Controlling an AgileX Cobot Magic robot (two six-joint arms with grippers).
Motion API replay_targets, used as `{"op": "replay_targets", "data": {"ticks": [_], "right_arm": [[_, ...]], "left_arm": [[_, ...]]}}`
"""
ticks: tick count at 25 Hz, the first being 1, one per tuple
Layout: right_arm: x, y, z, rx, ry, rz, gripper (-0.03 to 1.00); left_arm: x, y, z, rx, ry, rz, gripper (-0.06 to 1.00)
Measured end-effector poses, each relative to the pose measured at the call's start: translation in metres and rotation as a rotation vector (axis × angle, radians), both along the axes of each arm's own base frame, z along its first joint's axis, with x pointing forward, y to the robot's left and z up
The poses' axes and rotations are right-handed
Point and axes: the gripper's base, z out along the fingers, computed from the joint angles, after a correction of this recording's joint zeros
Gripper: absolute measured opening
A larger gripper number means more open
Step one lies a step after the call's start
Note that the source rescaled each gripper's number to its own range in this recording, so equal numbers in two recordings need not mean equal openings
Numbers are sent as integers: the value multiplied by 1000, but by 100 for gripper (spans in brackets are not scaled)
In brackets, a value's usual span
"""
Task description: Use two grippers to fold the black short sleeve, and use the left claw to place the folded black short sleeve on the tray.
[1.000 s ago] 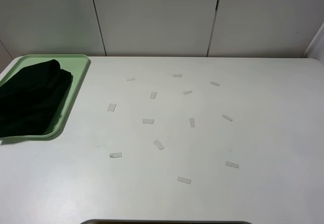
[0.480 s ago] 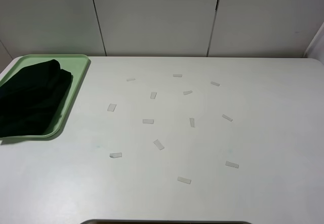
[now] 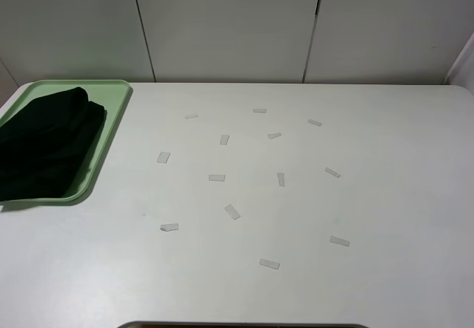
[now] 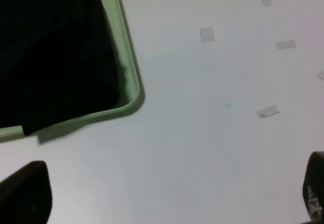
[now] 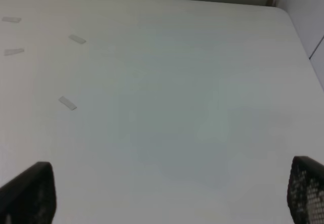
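Left wrist view: the left gripper (image 4: 167,193) has its jaws spread as wide as they go, with nothing between them, above the bare white table (image 4: 212,133) just beside the tray (image 4: 132,82). The right gripper (image 5: 167,193) is likewise wide apart and holds nothing, over the table. The folded black shirt (image 3: 44,146) lies on the green tray at the table's far left, one edge spilling over the near rim. Small tape strips (image 3: 232,211) dot the table. No writing is legible.
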Motion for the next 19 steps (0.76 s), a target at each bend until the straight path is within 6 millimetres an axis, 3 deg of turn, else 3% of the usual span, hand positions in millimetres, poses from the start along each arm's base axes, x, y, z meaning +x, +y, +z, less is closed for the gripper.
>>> {"op": "replay_targets", "data": {"ticks": [19], "right_arm": [[0,0,0,0,0,0,100]], "left_arm": [[0,0,0,-1,0,-1,100]]}}
